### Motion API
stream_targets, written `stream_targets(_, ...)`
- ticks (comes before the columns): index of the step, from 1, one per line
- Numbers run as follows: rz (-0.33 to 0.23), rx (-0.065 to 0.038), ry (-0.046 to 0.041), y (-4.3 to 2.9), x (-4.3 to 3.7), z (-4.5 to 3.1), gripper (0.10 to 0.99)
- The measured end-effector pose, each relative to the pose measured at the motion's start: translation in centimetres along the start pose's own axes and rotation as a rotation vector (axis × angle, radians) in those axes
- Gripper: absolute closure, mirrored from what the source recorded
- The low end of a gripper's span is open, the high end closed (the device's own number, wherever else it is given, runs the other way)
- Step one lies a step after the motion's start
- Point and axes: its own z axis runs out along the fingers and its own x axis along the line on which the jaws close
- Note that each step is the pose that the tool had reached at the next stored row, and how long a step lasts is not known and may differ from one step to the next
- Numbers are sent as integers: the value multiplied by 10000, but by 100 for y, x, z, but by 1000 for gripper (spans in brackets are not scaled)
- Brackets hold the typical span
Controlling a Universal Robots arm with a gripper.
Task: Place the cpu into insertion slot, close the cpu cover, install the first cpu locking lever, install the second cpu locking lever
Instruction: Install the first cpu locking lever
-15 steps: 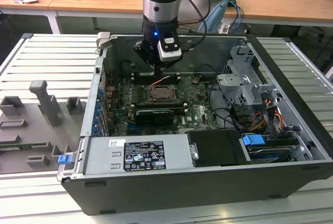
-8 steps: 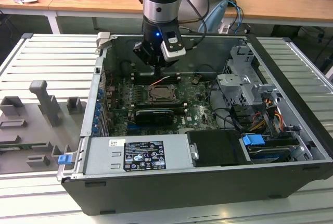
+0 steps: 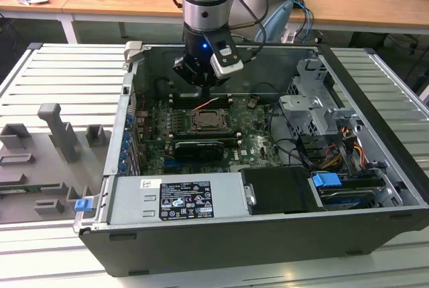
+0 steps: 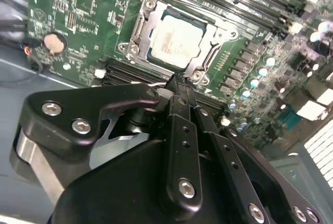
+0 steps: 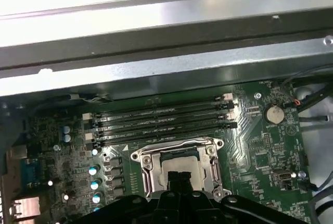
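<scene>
Ribbed grey metal tabletop (image 3: 60,80) is carrying an open black computer case (image 3: 268,234). Inside, the black gripper (image 4: 179,86) is hovering just above the green circuit board, its fingers pressed together and holding nothing. Below it, the silvery-grey square cpu (image 4: 174,41) is lying in the silver-rimmed insertion slot (image 5: 145,179), with the thin silver frame cpu cover (image 4: 138,26) lying flat around it

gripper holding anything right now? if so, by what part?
Nothing held. The gripper hangs with shut jaws just above the cpu, which already sits in the slot under the closed cover.
</scene>
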Motion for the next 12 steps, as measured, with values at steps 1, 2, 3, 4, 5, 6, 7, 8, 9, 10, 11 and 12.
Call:
stream_targets(1,-276,-13,24,-1,1,10,980)
stream_targets(2,-450,-21,39,-1,1,17,980)
stream_targets(3,-727,-33,62,-2,2,28,980)
stream_targets(4,-927,-42,79,-3,2,37,980)
stream_targets(5,-1106,-51,93,-4,2,45,980)
stream_targets(6,-1334,-61,109,-5,3,57,980)
stream_targets(7,-1448,-67,115,-5,4,65,980)
stream_targets(8,-1522,-70,114,-6,4,74,980)
stream_targets(9,-1530,-70,115,-5,4,79,980)
stream_targets(10,-1532,-70,115,-4,4,83,980)
stream_targets(11,-1530,-70,114,-1,5,89,980)
stream_targets(12,-1529,-72,113,4,6,97,980)
